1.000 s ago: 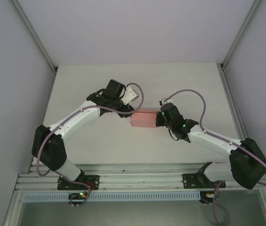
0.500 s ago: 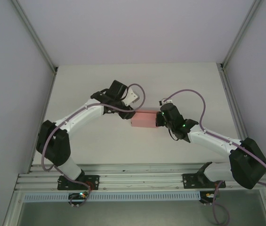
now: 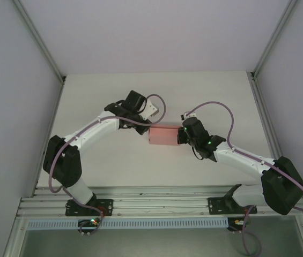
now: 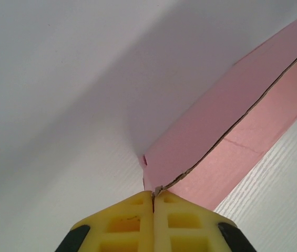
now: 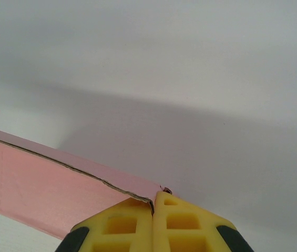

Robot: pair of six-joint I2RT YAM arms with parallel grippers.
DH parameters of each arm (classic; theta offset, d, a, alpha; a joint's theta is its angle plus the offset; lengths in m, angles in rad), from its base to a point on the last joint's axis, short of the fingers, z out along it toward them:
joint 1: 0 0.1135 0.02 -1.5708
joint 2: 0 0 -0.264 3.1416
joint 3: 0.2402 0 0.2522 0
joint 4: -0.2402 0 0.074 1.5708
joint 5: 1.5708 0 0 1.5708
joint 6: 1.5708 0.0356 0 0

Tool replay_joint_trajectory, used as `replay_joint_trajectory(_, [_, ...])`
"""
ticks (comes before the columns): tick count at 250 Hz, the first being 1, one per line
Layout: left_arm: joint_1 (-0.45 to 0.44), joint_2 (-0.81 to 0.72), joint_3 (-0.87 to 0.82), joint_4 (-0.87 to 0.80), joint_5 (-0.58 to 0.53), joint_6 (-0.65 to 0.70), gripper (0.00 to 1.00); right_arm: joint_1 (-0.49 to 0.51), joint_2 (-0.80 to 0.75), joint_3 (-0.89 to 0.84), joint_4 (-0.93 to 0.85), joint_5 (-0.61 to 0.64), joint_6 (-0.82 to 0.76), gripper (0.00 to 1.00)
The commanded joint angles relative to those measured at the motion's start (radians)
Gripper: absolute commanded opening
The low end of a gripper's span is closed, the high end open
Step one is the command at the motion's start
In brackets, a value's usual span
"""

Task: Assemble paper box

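Our left gripper (image 4: 153, 197), parted a second ago, now clamps an edge of the paper box (image 3: 163, 135) (pink card); we see the right gripper (image 5: 153, 202) pinching its other end.

The paper box (image 3: 163, 135) is plain pink, with a thin dark line along its cut edge. The left tool (image 4: 153, 195) and right tool (image 5: 153, 202) are yellow with black sides. The counter (image 3: 205, 85) is plain white, the cables (image 3: 215, 103) mauve.

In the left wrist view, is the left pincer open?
No, the left pincer is shut, pinching a corner of the pink box.
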Motion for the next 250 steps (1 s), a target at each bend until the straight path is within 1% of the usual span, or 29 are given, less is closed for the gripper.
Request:
replay_joint_trajectory(1, [0.009,0.009,0.062,-0.056,0.004,-0.084,0.00,0.014,0.022,0.021,-0.064,0.017,-0.008,0.00])
replay_joint_trajectory(29, [0.009,0.022,0.102,-0.105,0.008,-0.167,0.00,0.029,0.022,0.027,-0.080,0.051,-0.005,0.00])
replay_joint_trajectory(42, [0.013,0.030,0.122,-0.114,0.006,-0.235,0.00,0.038,0.027,0.039,-0.100,0.071,0.002,0.00])
replay_joint_trajectory(54, [0.020,0.040,0.139,-0.126,0.040,-0.304,0.00,0.048,0.033,0.053,-0.124,0.099,0.013,0.00])
replay_joint_trajectory(72, [0.023,0.056,0.157,-0.136,0.138,-0.377,0.00,0.069,0.042,0.070,-0.157,0.158,0.019,0.00])
replay_joint_trajectory(87, [0.021,0.068,0.167,-0.156,0.141,-0.419,0.00,0.087,0.049,0.076,-0.163,0.201,0.022,0.00])
replay_joint_trajectory(102, [0.029,0.083,0.172,-0.172,0.146,-0.459,0.00,0.096,0.058,0.074,-0.154,0.210,0.022,0.00])
replay_joint_trajectory(137, [0.059,0.109,0.189,-0.212,0.195,-0.507,0.00,0.112,0.087,0.083,-0.149,0.217,0.023,0.00])
replay_joint_trajectory(163, [0.079,0.118,0.178,-0.197,0.273,-0.556,0.00,0.114,0.089,0.085,-0.149,0.218,0.024,0.00])
replay_joint_trajectory(194, [0.131,0.116,0.160,-0.155,0.388,-0.629,0.00,0.119,0.084,0.077,-0.139,0.217,0.026,0.00])
replay_joint_trajectory(207, [0.143,0.120,0.167,-0.160,0.396,-0.644,0.00,0.122,0.083,0.076,-0.136,0.217,0.024,0.00])
replay_joint_trajectory(224, [0.141,0.124,0.182,-0.190,0.356,-0.637,0.00,0.123,0.085,0.077,-0.138,0.221,0.025,0.00])
replay_joint_trajectory(238, [0.141,0.124,0.172,-0.187,0.359,-0.642,0.00,0.123,0.088,0.077,-0.137,0.223,0.027,0.00])
replay_joint_trajectory(250, [0.141,0.122,0.154,-0.170,0.359,-0.672,0.00,0.124,0.088,0.074,-0.133,0.224,0.031,0.00])
